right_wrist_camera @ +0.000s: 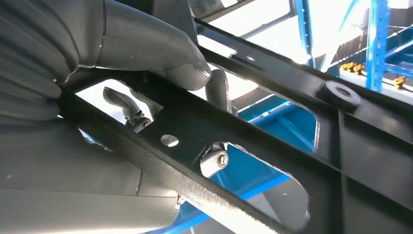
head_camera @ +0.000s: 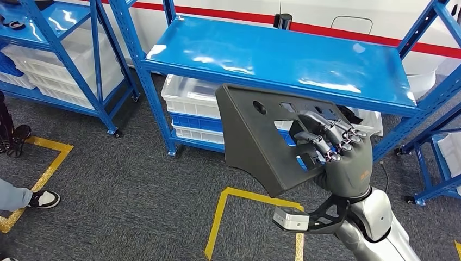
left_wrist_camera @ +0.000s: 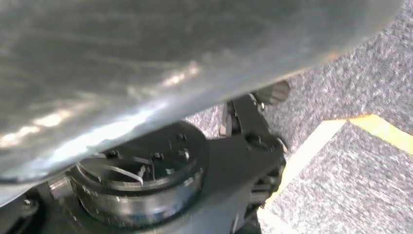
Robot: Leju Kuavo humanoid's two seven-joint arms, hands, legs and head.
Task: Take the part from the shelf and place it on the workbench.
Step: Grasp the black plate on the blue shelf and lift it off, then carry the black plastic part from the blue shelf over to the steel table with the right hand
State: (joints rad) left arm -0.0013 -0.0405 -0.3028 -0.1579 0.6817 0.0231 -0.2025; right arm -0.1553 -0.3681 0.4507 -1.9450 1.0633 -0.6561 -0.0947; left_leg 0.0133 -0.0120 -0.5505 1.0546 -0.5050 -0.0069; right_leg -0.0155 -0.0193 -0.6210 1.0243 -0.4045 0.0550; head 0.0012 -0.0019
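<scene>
No readable text, labels, brand names or numbers appear anywhere. A small orange mark sits on the back of the right hand (head_camera: 348, 163), but it is too small and blurred to make out.

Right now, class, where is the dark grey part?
In the head view the dark grey part is held off the shelf by the right robot hand, in front of the blue shelf, above the carpet.

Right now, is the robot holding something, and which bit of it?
Yes: the right hand holds the dark grey part, fingers hooked through a cut-out near its edge.
</scene>
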